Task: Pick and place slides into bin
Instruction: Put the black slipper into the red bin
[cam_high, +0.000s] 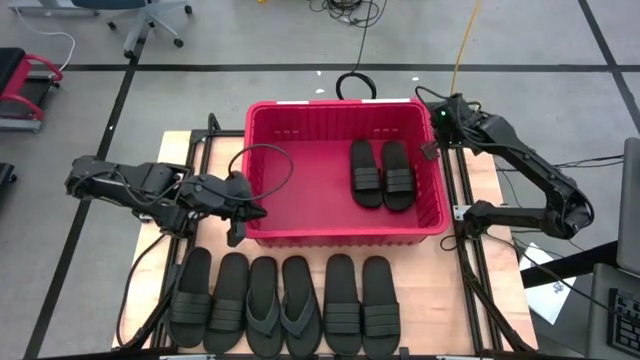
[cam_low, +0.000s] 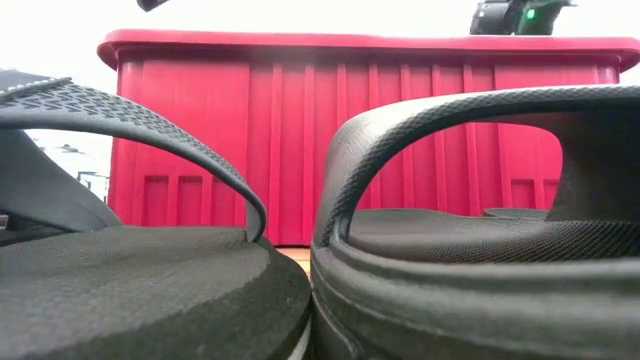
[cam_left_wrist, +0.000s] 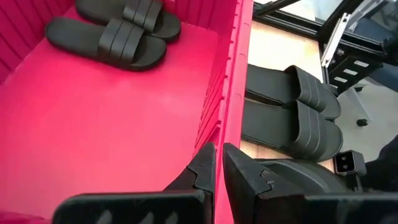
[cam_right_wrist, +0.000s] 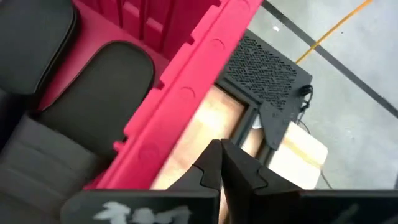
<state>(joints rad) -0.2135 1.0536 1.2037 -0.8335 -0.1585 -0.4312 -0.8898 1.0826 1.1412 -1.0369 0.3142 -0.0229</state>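
The red bin (cam_high: 270, 228) stands in the middle of the table. Two black slides (cam_high: 382, 173) lie side by side on its floor at the right, soles down; they also show in the left wrist view (cam_left_wrist: 115, 34) and the right wrist view (cam_right_wrist: 68, 118). Six more slides (cam_high: 285, 305) lie in a row on the table in front of the bin: strap slides (cam_high: 210, 298) on the left, two thong flip-flops (cam_high: 281, 305) in the middle, strap slides (cam_high: 360, 303) on the right. My left gripper (cam_high: 246, 214) is shut and empty over the bin's near left corner (cam_left_wrist: 217, 165). My right gripper (cam_high: 432, 150) is shut and empty just outside the bin's right wall (cam_right_wrist: 221, 155).
The bin's left half floor (cam_left_wrist: 99, 124) is bare. Black frame rails (cam_high: 462, 215) run along both sides of the table. A black perforated box (cam_right_wrist: 264, 65) sits on the table beyond my right gripper. In the low view the flip-flops (cam_low: 150, 270) fill the foreground before the bin's wall (cam_low: 300, 130).
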